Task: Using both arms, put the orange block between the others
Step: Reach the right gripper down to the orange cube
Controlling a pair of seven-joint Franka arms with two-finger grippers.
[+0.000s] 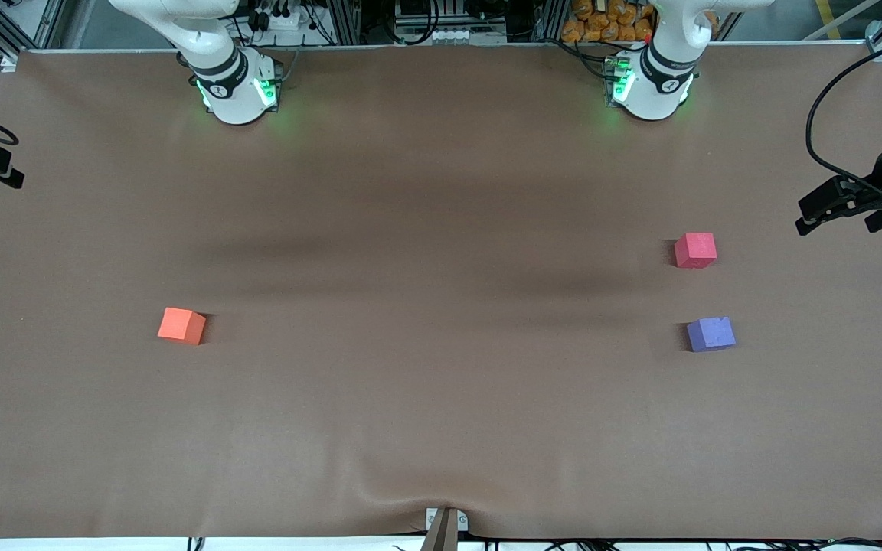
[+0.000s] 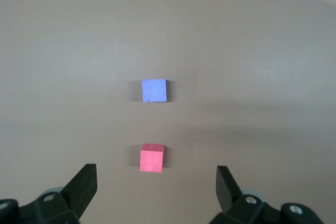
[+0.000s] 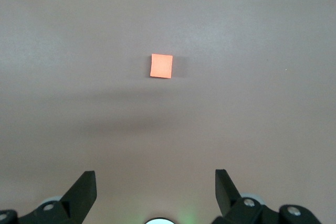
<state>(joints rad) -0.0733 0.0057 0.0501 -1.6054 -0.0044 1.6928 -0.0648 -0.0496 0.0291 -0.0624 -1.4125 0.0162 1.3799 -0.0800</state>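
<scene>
Hands hang open and empty: my left hand (image 2: 156,182) over the table's (image 1: 441,428) left-arm end above the red-pink cube (image 2: 151,158) and blue-purple cube (image 2: 154,89), my right hand (image 3: 155,182) above the orange block (image 3: 161,66), well apart toward the right arm's end.

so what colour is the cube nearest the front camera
Blue-purple cube; clearest in the front view.

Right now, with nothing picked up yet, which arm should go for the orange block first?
The right arm, most likely. The orange block lies toward its end of the table, and the open, empty right gripper looks down on it. The left gripper, also open, is up over the red-pink cube and blue-purple cube.
</scene>
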